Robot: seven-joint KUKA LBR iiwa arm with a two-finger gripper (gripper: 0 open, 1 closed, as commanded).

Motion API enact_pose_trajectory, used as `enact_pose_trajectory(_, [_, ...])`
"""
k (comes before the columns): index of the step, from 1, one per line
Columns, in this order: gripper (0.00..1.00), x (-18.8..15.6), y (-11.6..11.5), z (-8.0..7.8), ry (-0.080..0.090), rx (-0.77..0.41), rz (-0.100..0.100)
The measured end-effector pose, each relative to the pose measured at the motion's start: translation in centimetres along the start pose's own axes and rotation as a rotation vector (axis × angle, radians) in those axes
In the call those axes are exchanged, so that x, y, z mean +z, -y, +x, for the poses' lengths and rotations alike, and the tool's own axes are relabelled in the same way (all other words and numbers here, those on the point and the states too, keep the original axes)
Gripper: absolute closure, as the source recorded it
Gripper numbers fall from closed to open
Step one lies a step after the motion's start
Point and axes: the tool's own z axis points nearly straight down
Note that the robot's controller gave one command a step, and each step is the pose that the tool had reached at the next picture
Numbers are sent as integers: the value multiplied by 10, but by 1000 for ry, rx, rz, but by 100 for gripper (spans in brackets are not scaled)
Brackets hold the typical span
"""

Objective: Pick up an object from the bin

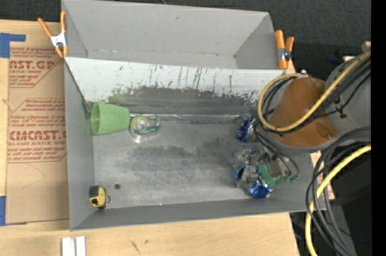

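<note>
Gripper down in right front corner of grey metal bin, by blue crinkly bit; open or closed, can't tell. Green plastic cone well apart, left.

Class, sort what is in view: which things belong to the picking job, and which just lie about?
In the job: gripper; grey bin; small blue and green heap at the gripper.
Lying about: green cup on its side; clear thing beside it; yellow-and-black thing, near left corner.
</note>
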Motion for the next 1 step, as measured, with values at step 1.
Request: enact_pose_trajectory(1, [100, -156, 18, -4, 9, -4, 4])
